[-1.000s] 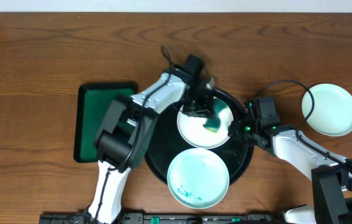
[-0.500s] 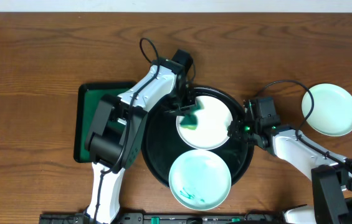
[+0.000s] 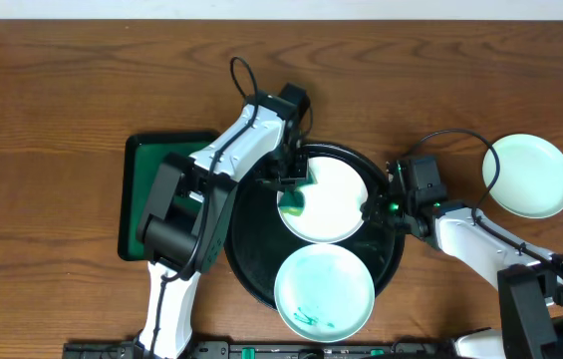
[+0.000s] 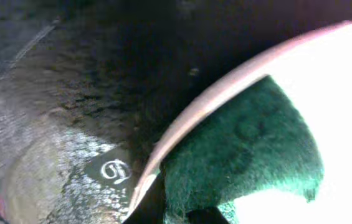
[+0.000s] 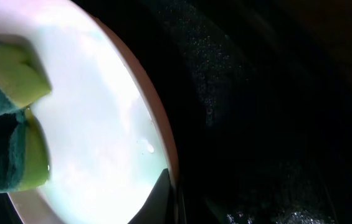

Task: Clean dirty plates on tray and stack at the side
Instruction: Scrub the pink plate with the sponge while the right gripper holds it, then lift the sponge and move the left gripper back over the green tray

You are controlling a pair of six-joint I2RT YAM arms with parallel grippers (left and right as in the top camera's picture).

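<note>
On tray [image 3: 256,254] | left gripper [image 3: 296,182] pinched sponge [image 3: 291,202] against white plate [image 3: 339,204] | right gripper [image 3: 373,207] fingers clamped on plate's rim.

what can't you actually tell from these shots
- Left gripper: fingers hidden under its own wrist overhead, behind the sponge in its wrist view.
- Right gripper: both fingertips show at the white plate rim, right wrist view; grip unconfirmed.
- White plate: glare washes out any residue, both wrist views.
- Green tray: left arm covers its right part overhead.
</note>
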